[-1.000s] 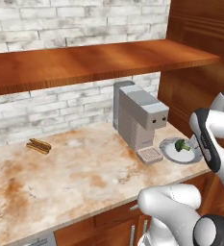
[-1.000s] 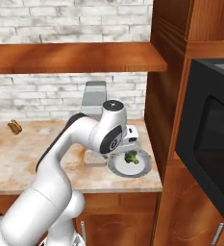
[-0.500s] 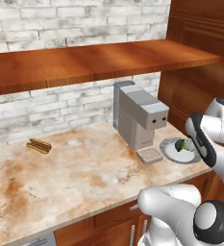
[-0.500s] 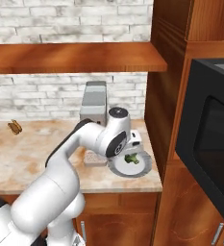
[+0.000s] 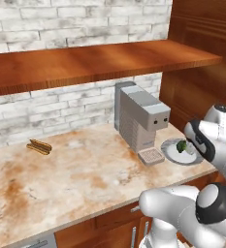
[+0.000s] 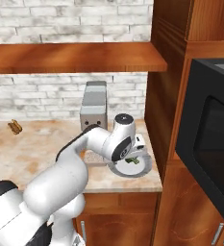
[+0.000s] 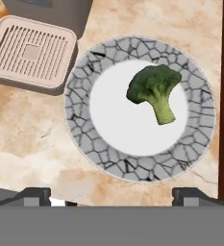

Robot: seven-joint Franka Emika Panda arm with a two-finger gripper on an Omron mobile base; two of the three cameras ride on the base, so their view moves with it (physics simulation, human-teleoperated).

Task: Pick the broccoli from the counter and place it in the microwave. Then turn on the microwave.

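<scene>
The broccoli, a dark-green floret with a pale stem, lies on the white centre of a round grey crackle-rimmed plate. The plate stands on the beige stained counter, near its right end. My gripper hovers above the plate's near rim, open, with nothing between its fingertips. In the left base view the broccoli peeks out beside my wrist. From the right base view my hand hangs just over the broccoli. The black microwave with its dark window sits to the right, door open.
A grey coffee machine with a slotted drip tray stands just left of the plate. A brown pastry lies far left on the counter. A wooden shelf runs overhead, and a tall wooden cabinet wall borders the plate's right side.
My hand has come down and a little to the right, closer over the plate. The broccoli and plate have stayed put.
</scene>
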